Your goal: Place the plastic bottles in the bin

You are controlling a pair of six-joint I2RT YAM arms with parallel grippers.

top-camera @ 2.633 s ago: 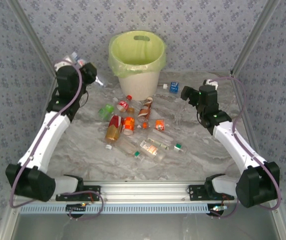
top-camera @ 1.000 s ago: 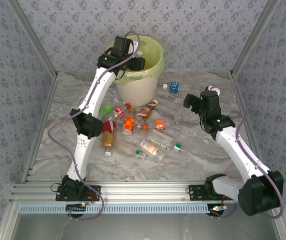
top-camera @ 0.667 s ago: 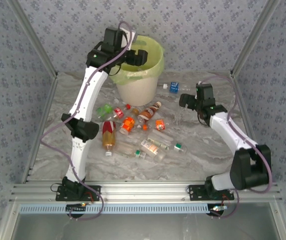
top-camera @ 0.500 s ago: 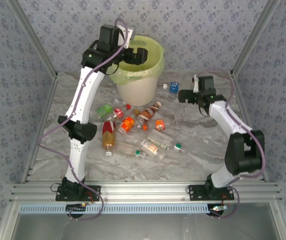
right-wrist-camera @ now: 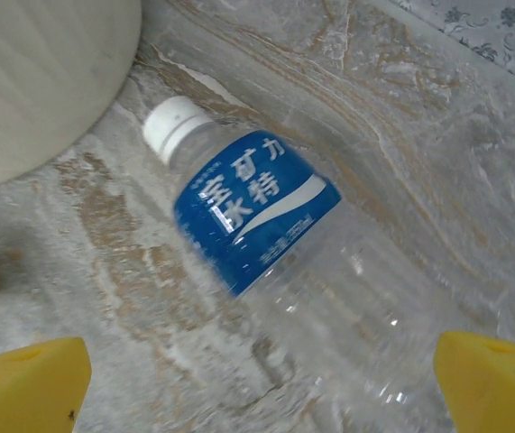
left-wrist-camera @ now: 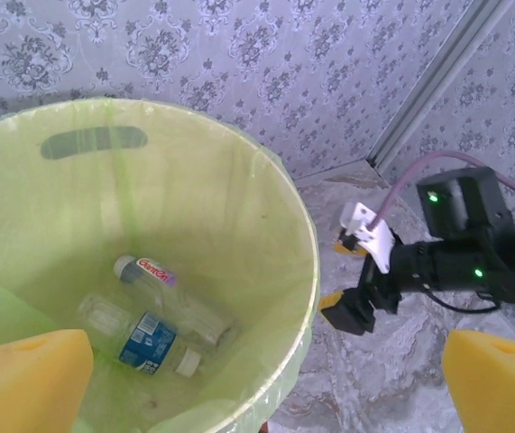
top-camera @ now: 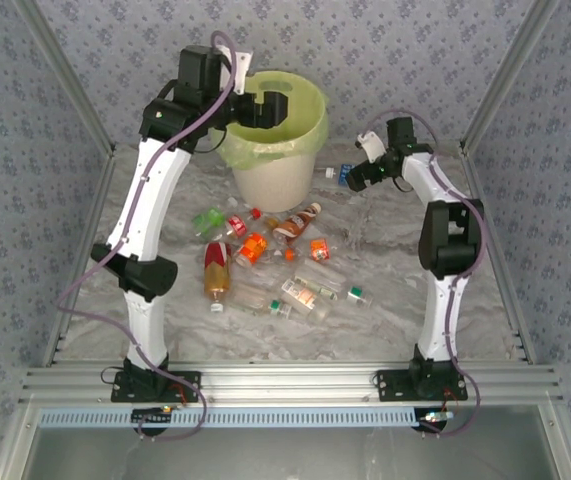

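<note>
- A clear ribbed bottle (right-wrist-camera: 257, 212) with a white cap and a blue label in white Chinese characters lay on its side just right of the bin (top-camera: 275, 178).
- The bin was a round cream bucket lined with a thin yellow-green bag. Two clear bottles (left-wrist-camera: 149, 336) lay at its bottom, one blue-labelled, the other with red writing too small to read.
- Other bottles (top-camera: 265, 255) lay scattered on the marbled table (top-camera: 395, 280) in front of the bin.
- The left gripper (left-wrist-camera: 262, 381) hung over the bin on a raised arm, its jaws spread wide and empty.
- The right gripper (right-wrist-camera: 259, 379) reached low beside the bin, its jaws wide on either side of the ribbed bottle without gripping it.
</note>
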